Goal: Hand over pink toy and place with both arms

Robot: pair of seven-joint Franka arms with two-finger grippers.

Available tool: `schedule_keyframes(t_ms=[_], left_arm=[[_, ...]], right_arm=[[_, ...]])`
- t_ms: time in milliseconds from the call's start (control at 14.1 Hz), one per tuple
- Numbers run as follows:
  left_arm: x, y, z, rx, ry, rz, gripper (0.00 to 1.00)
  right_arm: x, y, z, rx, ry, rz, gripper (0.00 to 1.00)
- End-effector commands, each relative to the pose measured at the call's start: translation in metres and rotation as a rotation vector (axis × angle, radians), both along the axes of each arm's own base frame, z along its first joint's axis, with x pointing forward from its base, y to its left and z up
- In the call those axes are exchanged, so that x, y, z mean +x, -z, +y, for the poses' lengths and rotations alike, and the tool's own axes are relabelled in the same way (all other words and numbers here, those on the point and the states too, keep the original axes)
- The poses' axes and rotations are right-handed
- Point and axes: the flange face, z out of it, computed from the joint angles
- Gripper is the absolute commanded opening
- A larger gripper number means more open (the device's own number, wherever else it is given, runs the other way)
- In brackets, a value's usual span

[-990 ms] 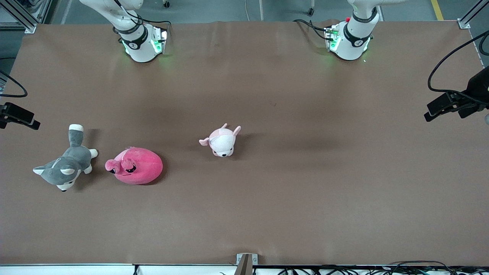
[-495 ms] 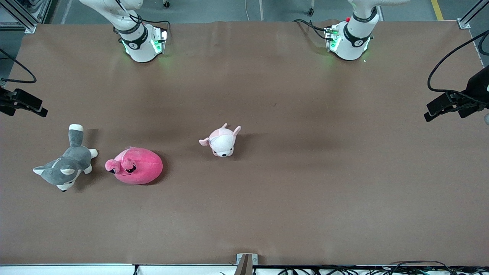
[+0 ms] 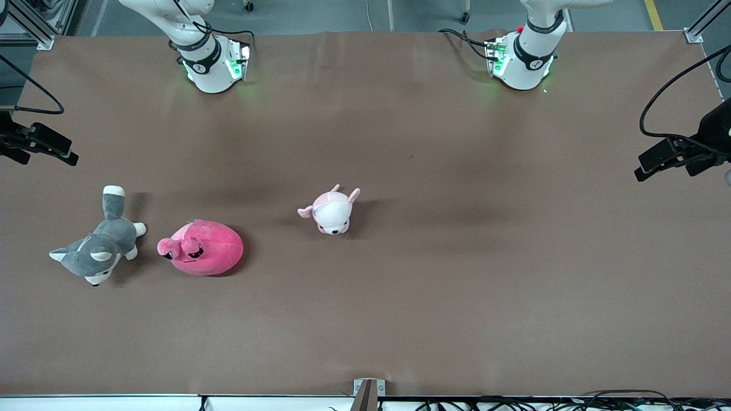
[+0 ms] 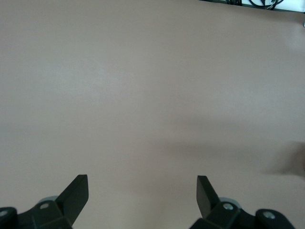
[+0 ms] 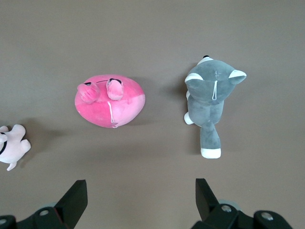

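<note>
The pink toy point(image 3: 201, 248), a hot-pink egg-shaped plush, lies on the brown table toward the right arm's end. It also shows in the right wrist view point(image 5: 110, 101), free and untouched. My right gripper point(image 3: 45, 148) hangs high over the table's edge at the right arm's end, open and empty point(image 5: 141, 191), looking down on the toy. My left gripper point(image 3: 662, 160) waits high over the table's edge at the left arm's end. It is open and empty point(image 4: 142, 188) over bare table.
A grey-and-white husky plush point(image 3: 94, 251) lies beside the pink toy, closer to the right arm's end of the table; it shows in the right wrist view point(image 5: 209, 102). A small pale pink-and-white plush point(image 3: 331, 211) sits near the table's middle.
My right gripper has shifted toward the robots' bases and a little inward over the table. The left arm and the toys have not moved.
</note>
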Motion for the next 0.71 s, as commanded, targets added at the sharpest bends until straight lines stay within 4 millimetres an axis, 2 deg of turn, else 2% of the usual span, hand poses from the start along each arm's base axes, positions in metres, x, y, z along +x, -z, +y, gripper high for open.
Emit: schedule_keyframes(t_ms=[0, 212, 636], left_arm=[[-0.004, -0.008, 0.003, 0.017, 0.022, -0.002, 1.0], [-0.004, -0.011, 0.002, 0.009, 0.031, -0.015, 1.0], [-0.004, -0.011, 0.01, 0.015, 0.055, -0.016, 1.0]], right_arm=[[-0.009, -0.001, 0.0, -0.031, -0.002, -0.009, 1.0], [-0.007, -0.01, -0.001, -0.029, 0.015, -0.024, 1.0], [-0.007, -0.01, -0.001, -0.022, 0.017, -0.023, 1.0]])
